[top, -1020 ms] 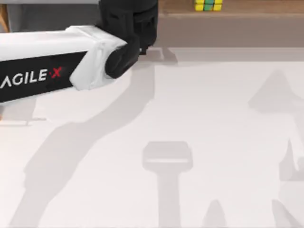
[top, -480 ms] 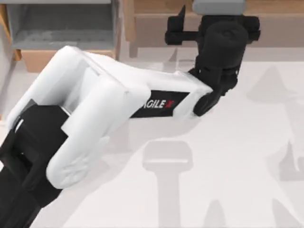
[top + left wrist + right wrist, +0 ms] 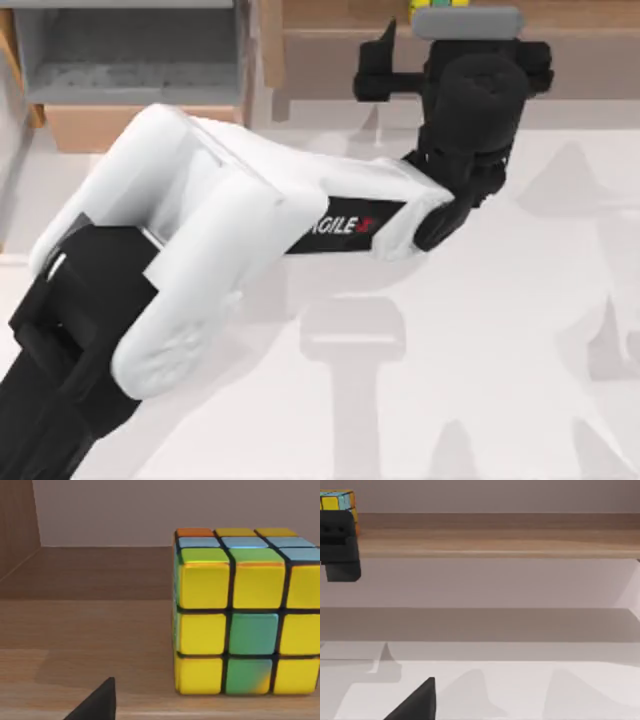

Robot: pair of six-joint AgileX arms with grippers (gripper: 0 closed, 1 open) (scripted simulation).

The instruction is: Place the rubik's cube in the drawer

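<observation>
Rubik's cube (image 3: pixel 247 612) sits upright on the long brown wooden shelf (image 3: pixel 90 625) at the far edge of the desk (image 3: pixel 480 350). Seen from above, a sliver of its yellow and green top shows at the upper edge, just beyond the left gripper (image 3: pixel 470 45). The left arm (image 3: pixel 230 220) reaches diagonally from the near left corner across the desk, its black wrist level with the shelf front. From the left wrist camera the cube stands close ahead, yellow and green squares facing the camera, nothing touching it; one dark fingertip (image 3: pixel 97 702) shows at the frame's lower edge. Whether the left jaws are open or closed cannot be told. The drawer (image 3: pixel 130 60) stands pulled out at the far left, grey floor exposed, well apart from the cube. The right wrist camera faces the shelf, with the cube and left gripper at its far end; the state of the right jaws cannot be told.
</observation>
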